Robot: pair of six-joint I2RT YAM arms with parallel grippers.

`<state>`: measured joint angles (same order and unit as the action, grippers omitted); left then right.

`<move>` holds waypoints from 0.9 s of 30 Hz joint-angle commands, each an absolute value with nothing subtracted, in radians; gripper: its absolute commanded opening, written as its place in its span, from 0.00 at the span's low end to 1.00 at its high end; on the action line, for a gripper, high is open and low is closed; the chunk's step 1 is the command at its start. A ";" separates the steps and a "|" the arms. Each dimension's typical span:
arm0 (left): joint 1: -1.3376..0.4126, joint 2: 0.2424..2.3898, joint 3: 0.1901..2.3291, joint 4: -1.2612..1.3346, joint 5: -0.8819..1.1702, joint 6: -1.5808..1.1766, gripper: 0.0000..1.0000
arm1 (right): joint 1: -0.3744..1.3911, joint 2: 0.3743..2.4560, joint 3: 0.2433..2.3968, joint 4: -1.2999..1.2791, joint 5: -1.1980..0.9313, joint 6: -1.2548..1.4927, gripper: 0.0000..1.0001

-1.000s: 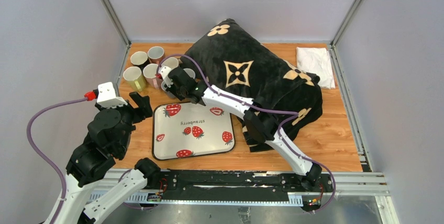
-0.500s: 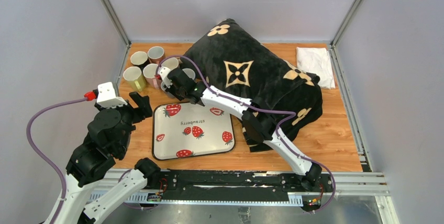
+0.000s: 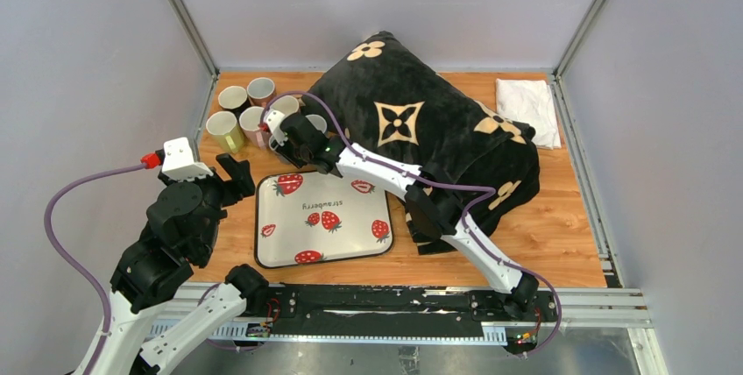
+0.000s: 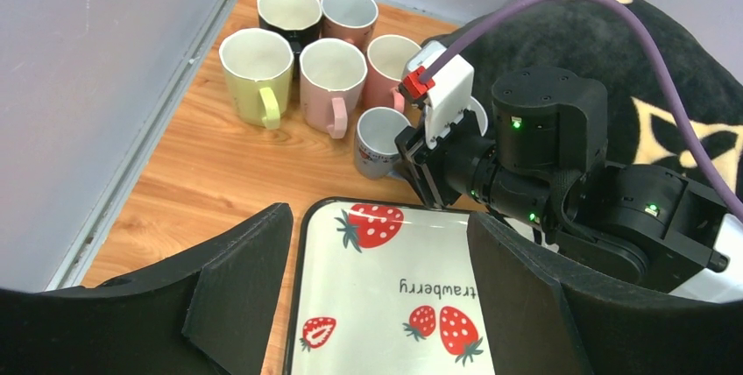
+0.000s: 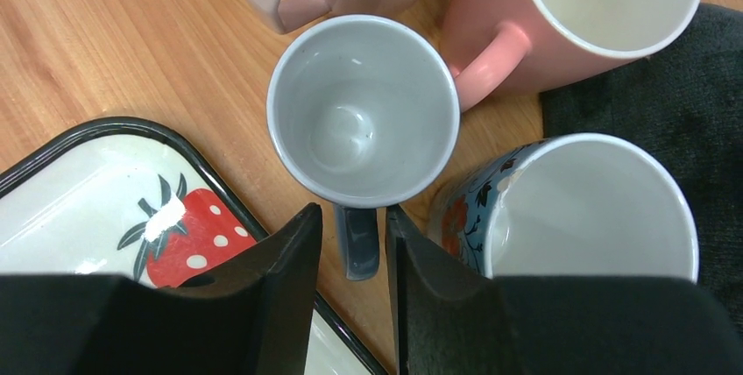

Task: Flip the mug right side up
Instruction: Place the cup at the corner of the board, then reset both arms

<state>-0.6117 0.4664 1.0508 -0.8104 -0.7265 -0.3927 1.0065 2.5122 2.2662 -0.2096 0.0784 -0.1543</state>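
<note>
The grey mug (image 5: 364,112) stands upright on the wood, mouth up, just beyond the strawberry tray's corner; it also shows in the left wrist view (image 4: 378,140). My right gripper (image 5: 350,217) hangs over its near side, slightly open, its fingers either side of the mug's handle (image 5: 357,239) with a thin gap on the left. From above, the right gripper (image 3: 282,130) covers most of this mug. My left gripper (image 4: 378,217) is open and holds nothing, hovering over the tray's left end (image 3: 235,173).
Several other upright mugs crowd around: a floral one (image 5: 578,208), a salmon one (image 5: 605,7), a yellow one (image 4: 254,64), a pale pink one (image 4: 331,73). The strawberry tray (image 3: 350,230) lies in front. A black blanket (image 3: 421,121) fills the middle and right; a white cloth (image 3: 528,108) lies far right.
My right gripper's jaws have parted from shut around the grey mug's handle. The mug stays standing. The left arm has not moved.
</note>
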 commanded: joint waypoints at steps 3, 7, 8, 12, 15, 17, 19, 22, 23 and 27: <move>-0.609 0.475 1.076 -0.808 -0.744 -0.385 0.80 | 1.017 2.391 2.225 -0.167 0.058 -0.147 0.38; -0.609 0.478 1.082 -0.803 -0.740 -0.390 0.80 | 1.017 2.282 2.112 -0.124 0.047 -0.140 0.39; -0.610 0.476 1.082 -0.798 -0.740 -0.391 0.80 | 1.016 2.249 2.074 -0.107 0.047 -0.138 0.40; -0.609 0.477 1.081 -0.774 -0.726 -0.385 0.81 | 1.017 2.096 1.915 -0.052 0.050 -0.136 0.41; -0.610 0.483 1.082 -0.765 -0.714 -0.387 0.81 | 1.017 1.980 1.799 -0.019 0.057 -0.138 0.45; -0.609 0.484 1.080 -0.754 -0.705 -0.385 0.82 | 1.017 1.901 1.718 -0.009 0.073 -0.137 0.46; -0.609 0.485 1.079 -0.743 -0.701 -0.381 0.82 | 1.016 1.822 1.646 0.025 0.089 -0.138 0.48; -0.609 0.488 1.073 -0.721 -0.701 -0.378 0.85 | 1.009 1.705 1.543 0.027 0.110 -0.127 0.54; -0.610 0.488 1.072 -0.714 -0.699 -0.377 0.87 | 1.003 1.663 1.506 0.026 0.108 -0.116 0.56; -0.609 0.493 1.063 -0.677 -0.685 -0.371 0.99 | 0.965 1.504 1.376 0.017 0.114 -0.078 0.68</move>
<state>-0.6117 0.4797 1.0519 -0.7506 -0.6975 -0.3874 0.9974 1.6276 1.4666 0.0006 0.0834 -0.1230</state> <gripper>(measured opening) 0.954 0.643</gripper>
